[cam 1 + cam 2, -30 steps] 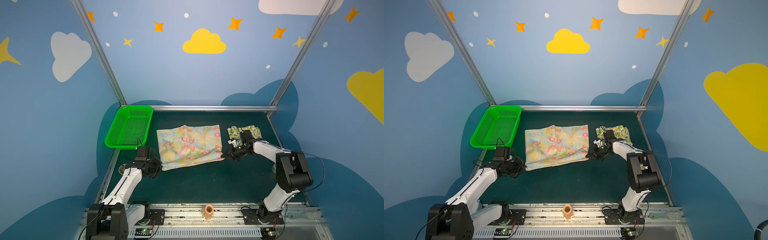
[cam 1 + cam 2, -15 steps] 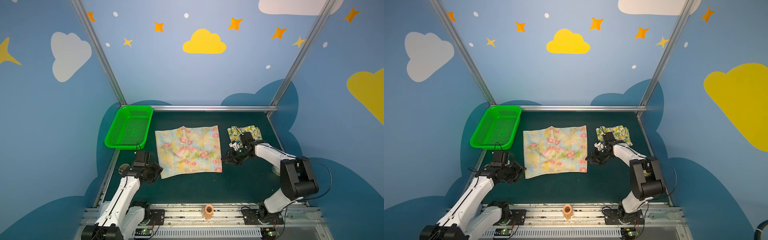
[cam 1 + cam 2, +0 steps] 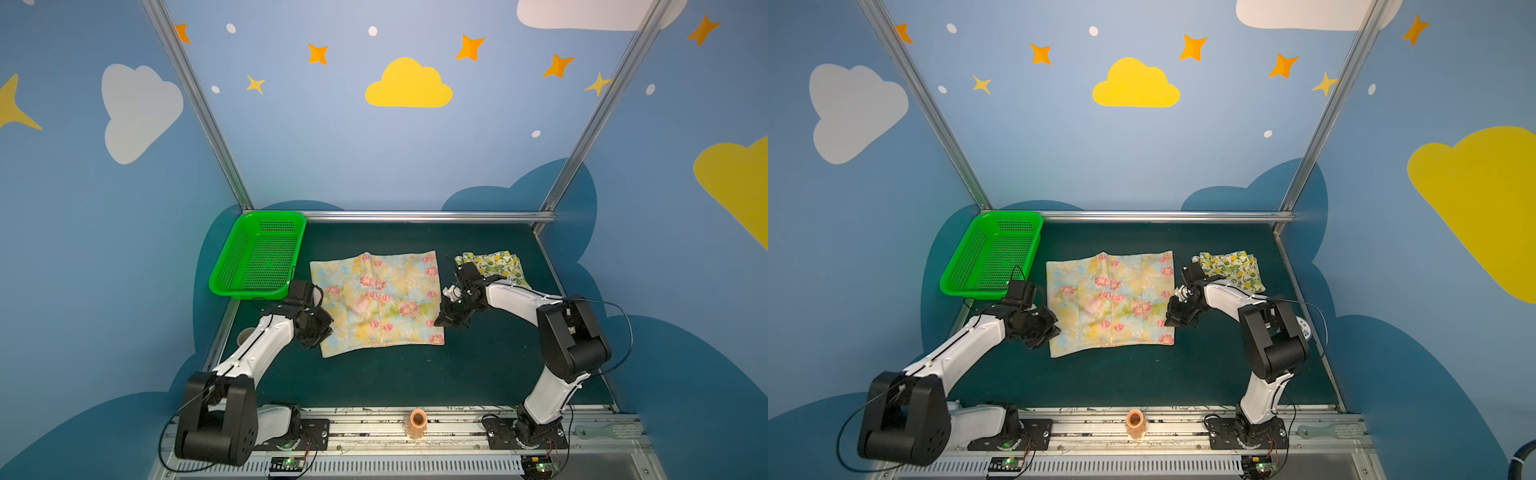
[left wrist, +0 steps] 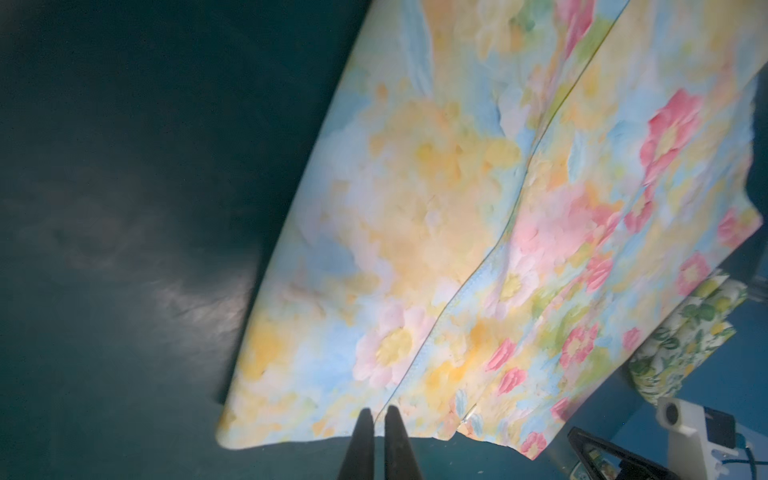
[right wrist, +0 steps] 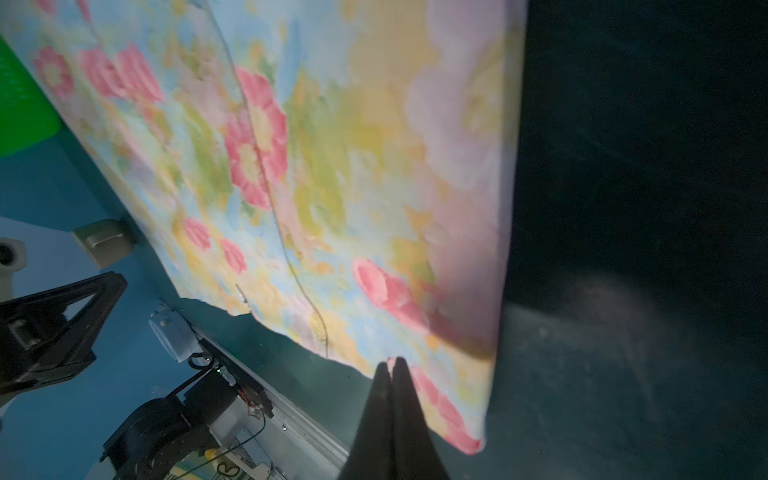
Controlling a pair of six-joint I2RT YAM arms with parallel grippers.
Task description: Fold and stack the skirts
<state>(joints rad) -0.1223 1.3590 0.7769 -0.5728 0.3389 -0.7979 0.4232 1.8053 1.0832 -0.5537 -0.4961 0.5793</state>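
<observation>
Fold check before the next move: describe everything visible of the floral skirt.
The floral skirt is thin pale-yellow cloth with pink flowers and blue-green blotches, crossed by seams. It lies spread and nearly flat on the mat, between the basket and the folded lemon skirt, apart from both. The left claw hovers nearly closed above one side edge and the right claw is shut low at the other, near the front corners.

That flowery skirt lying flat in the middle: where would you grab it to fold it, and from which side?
By its near corners, one from each side edge. The flowered skirt lies spread flat on the mat, so only its edges offer something to pinch, coming in low from outside. The left tool hovers nearly closed above one of those edges, and the right tool is shut low at the other.
</observation>
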